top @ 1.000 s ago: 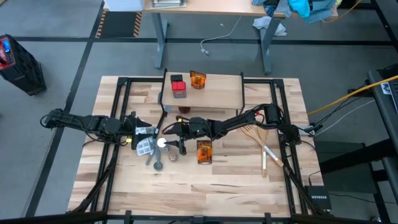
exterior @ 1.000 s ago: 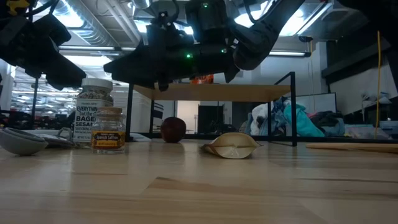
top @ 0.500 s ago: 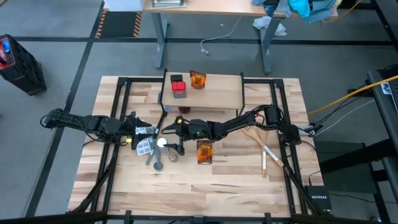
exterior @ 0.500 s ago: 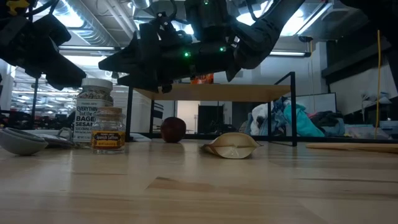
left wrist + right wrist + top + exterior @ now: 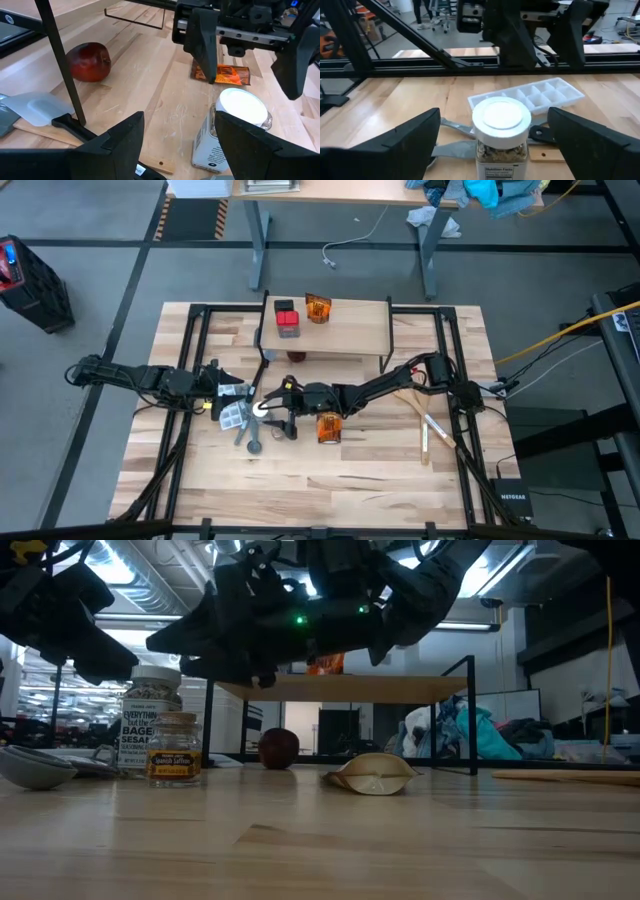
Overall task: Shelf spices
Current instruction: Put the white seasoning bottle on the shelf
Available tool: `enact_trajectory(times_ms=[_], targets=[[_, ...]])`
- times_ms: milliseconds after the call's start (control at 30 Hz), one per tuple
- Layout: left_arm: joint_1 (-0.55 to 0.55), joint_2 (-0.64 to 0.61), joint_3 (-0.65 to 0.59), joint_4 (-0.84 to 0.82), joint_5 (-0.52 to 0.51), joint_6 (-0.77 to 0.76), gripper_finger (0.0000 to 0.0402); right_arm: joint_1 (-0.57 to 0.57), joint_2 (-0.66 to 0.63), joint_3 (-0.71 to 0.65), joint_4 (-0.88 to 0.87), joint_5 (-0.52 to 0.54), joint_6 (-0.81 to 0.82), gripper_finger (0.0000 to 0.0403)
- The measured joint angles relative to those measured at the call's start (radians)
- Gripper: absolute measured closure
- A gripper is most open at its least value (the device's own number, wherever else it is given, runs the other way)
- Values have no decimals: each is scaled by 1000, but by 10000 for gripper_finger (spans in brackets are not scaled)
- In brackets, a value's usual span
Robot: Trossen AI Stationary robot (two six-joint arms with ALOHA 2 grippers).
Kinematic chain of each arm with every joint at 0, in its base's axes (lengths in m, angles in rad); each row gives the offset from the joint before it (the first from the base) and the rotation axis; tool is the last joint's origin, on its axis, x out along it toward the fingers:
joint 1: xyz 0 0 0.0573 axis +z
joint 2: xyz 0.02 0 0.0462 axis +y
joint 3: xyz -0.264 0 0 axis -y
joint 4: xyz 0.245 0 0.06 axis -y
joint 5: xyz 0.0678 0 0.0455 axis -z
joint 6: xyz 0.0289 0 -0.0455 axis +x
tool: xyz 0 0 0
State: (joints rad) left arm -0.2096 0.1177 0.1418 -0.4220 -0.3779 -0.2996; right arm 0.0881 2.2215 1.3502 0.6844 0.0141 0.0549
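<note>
Two spices on the shelf; white-capped jar between splayed right gripper fingers, ungrasped; left gripper spread, empty.

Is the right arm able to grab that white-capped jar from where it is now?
Probably yes. The right gripper is open, its fingers spread wide on either side of the white-capped jar, and nothing else sits between them. The left gripper hangs just beyond the jar, close but seemingly not blocking.
</note>
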Motion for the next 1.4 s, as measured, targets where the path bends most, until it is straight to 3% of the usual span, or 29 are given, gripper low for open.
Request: enact_trajectory(times_ms=[300,767,1033,1167,1400], targets=[[0,0,0,0,0,0,167,-3,61,18,20,20,13,29],[0,0,0,0,0,0,167,-3,186,161,18,-5,26,29],[0,0,0,-1,0,0,167,-3,187,161,-30,64,27,33],[0,0,0,-1,0,0,167,-3,186,161,-35,64,27,70],[0,0,0,-1,0,0,167,-2,186,161,-35,63,25,196]])
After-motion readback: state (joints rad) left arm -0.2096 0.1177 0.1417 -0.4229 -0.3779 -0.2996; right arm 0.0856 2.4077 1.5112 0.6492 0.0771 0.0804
